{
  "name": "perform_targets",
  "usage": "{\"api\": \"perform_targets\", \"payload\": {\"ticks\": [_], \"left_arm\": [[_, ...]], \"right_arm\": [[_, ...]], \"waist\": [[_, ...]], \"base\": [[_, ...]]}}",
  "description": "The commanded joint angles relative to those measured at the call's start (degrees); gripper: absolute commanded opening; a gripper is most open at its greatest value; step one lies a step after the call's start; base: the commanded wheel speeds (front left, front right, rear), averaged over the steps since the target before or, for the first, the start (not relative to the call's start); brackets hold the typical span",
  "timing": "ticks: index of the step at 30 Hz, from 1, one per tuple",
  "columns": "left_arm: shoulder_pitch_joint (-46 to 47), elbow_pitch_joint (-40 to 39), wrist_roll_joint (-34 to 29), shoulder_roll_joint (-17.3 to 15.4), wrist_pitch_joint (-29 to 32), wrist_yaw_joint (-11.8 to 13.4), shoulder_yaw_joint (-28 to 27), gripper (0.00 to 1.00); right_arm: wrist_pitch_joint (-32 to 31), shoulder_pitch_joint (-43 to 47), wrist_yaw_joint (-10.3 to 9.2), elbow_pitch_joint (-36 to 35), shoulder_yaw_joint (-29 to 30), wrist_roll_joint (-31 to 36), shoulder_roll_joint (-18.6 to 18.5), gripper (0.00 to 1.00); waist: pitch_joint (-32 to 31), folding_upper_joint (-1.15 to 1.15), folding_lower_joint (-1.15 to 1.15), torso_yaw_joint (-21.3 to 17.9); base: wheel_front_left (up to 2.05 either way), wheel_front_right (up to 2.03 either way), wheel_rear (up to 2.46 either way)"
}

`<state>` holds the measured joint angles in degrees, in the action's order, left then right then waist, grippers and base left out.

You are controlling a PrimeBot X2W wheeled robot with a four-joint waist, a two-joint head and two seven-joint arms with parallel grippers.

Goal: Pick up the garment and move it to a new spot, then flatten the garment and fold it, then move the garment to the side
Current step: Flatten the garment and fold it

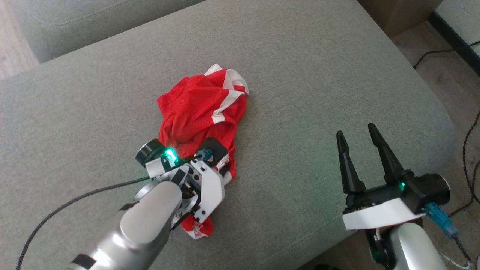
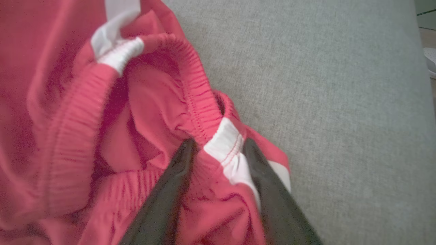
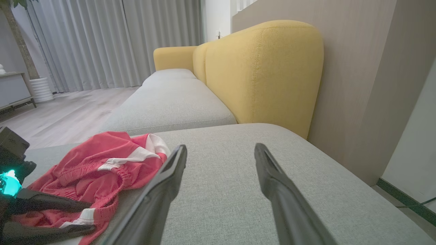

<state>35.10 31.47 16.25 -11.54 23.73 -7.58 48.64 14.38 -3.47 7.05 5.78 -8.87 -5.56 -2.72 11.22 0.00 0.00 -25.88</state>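
My left gripper (image 2: 219, 143) spread astride garment (image 1: 202, 108) waistband mid-frame, right gripper (image 1: 355, 130) agape, empty, lower right, open cushion (image 1: 300, 56) around, badge (image 1: 197, 226) unreadable.

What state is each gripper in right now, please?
Left gripper: open, fingers either side of the waistband of the red shorts, not clamped.
Right gripper: open, holding nothing, over the grey sofa cushion.
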Motion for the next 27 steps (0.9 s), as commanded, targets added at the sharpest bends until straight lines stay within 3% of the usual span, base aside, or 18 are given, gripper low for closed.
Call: {"api": "perform_targets", "payload": {"ticks": [1, 2, 8, 11, 21, 24, 27], "left_arm": [[2.4, -1.4, 0.6, -1.5, 0.3, 0.1, -0.7, 0.45], [2.3, -1.7, 1.0, -1.6, 0.0, 0.1, -0.4, 0.0], [2.9, -4.1, 3.6, -0.9, -3.5, 0.2, -1.0, 0.0], [3.4, -6.1, 6.3, 0.6, -6.8, 2.0, -4.5, 0.0], [8.8, -12.9, 12.5, 5.1, -21.2, 14.3, -20.6, 0.0], [9.3, -14.0, 12.6, 5.8, -24.9, 18.7, -24.0, 0.0], [7.4, -15.1, 12.7, 6.1, -28.3, 21.4, -25.9, 0.0]], "right_arm": [[0.6, -1.2, 0.44, -1.5, -1.0, -0.1, -0.2, 1.0], [0.6, -1.1, 0.44, -1.5, -1.0, -0.1, -0.2, 1.0], [0.6, -0.6, 0.44, -1.3, -0.9, -0.2, -0.2, 1.0], [0.6, -0.6, 0.44, -1.2, -0.9, -0.2, -0.2, 1.0], [0.6, -0.1, 0.44, -0.6, -1.7, -0.1, -0.2, 1.0], [0.6, 0.2, 0.44, -0.4, -1.9, 0.0, -0.2, 1.0], [0.6, 0.5, 0.44, -0.4, -2.0, 0.0, -0.2, 1.0]], "waist": [[-0.2, 0.0, 0.0, -0.1], [-0.3, 0.0, 0.0, -0.2], [-0.9, 0.0, 0.0, 0.0], [-1.2, 0.0, 0.0, 0.2], [-3.0, 0.0, 0.0, 0.5], [-3.6, 0.0, 0.0, 0.6], [-4.0, 0.0, 0.0, 1.1]], "base": [[0.0, 0.0, 0.0], [0.0, 0.0, 0.0], [0.0, 0.0, 0.0], [0.0, 0.0, 0.0], [0.0, 0.0, 0.0], [0.0, 0.0, 0.0], [0.0, 0.0, 0.0]]}}
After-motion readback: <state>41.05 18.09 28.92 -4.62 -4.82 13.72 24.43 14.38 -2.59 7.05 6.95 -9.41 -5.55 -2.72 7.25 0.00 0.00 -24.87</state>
